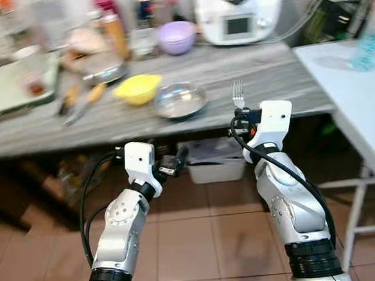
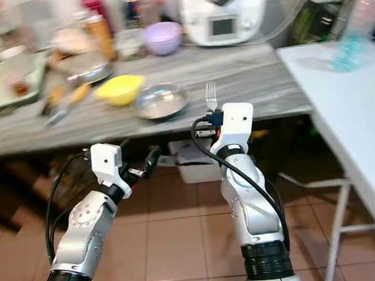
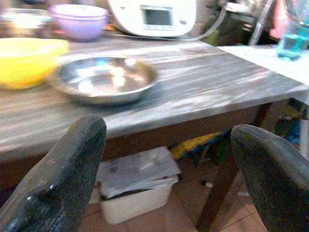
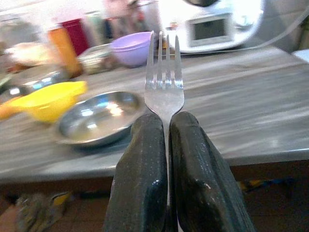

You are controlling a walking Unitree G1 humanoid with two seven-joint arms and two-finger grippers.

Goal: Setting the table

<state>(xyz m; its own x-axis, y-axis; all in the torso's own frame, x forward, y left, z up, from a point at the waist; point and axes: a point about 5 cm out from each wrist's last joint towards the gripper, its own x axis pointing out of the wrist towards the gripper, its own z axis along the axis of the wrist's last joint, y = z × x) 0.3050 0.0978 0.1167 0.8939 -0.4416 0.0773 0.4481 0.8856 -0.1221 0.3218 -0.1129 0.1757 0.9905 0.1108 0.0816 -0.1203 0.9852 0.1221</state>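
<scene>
Surfaces number two: the grey surface (image 1: 247, 72) ahead and a white surface (image 1: 358, 96) off to the robot's right. One steel bowl (image 1: 180, 100), one yellow bowl (image 1: 137, 88) and one purple bowl (image 1: 177, 36) sit on the grey one. The right claw (image 1: 239, 117) pinches one fork (image 1: 238, 94), long axis about level, tines forward, at the grey front edge. The left claw (image 1: 178, 159) gapes empty.
</scene>
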